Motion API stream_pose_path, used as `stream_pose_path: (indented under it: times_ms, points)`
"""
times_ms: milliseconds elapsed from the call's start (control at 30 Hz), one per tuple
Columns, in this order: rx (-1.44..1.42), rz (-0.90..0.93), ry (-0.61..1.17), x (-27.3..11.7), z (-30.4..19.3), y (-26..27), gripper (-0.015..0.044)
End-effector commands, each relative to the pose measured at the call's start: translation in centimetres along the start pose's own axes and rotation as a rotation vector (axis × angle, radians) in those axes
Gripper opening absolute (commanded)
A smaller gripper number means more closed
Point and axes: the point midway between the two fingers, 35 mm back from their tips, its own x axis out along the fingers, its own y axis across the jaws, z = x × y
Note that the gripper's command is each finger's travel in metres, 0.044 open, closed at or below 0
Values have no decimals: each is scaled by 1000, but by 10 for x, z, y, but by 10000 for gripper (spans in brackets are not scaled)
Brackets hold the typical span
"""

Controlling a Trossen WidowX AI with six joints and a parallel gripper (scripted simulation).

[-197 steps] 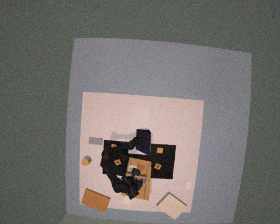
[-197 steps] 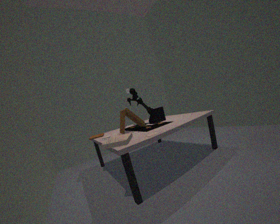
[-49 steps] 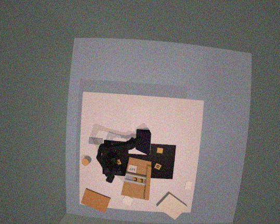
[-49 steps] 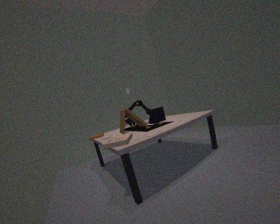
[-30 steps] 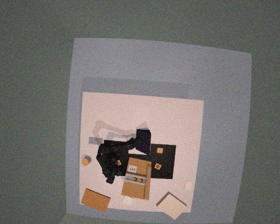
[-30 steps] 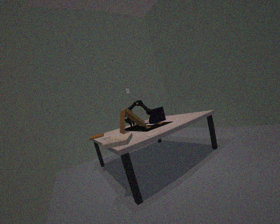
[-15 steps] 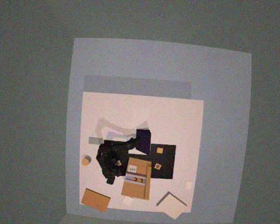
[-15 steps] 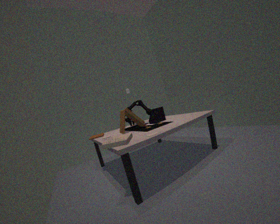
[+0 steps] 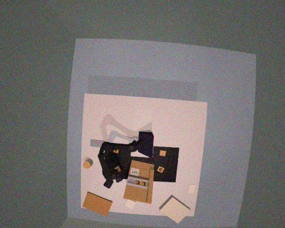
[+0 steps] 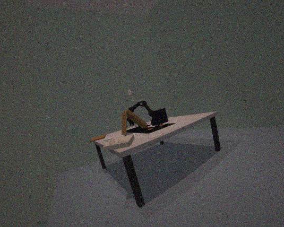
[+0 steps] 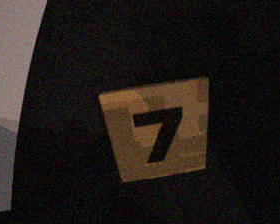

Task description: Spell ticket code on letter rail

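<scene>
My gripper is shut on the 7 tile, an orange tile with a black 7 that fills the middle of the wrist view. The fingers are hard to make out in the dark. The wooden board stands beside the gripper, with a grey rail across its face. Two tiles sit in the rail, looking like a C and an L, upside down here. The ticket is on the board, its print too small to read surely.
A U tile, an unclear tile and another tile lie on the black mat. A dark block stands at the arm's base. An orange cylinder, brown box and cream box stand around.
</scene>
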Motion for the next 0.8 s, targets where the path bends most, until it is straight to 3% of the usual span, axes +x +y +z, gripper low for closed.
stream_pose_path:
  times_ms: [0,767]
  points:
    - [-44,38,-54,-11,8,2,0]
    - [-607,265,-415,-67,-2,32,0]
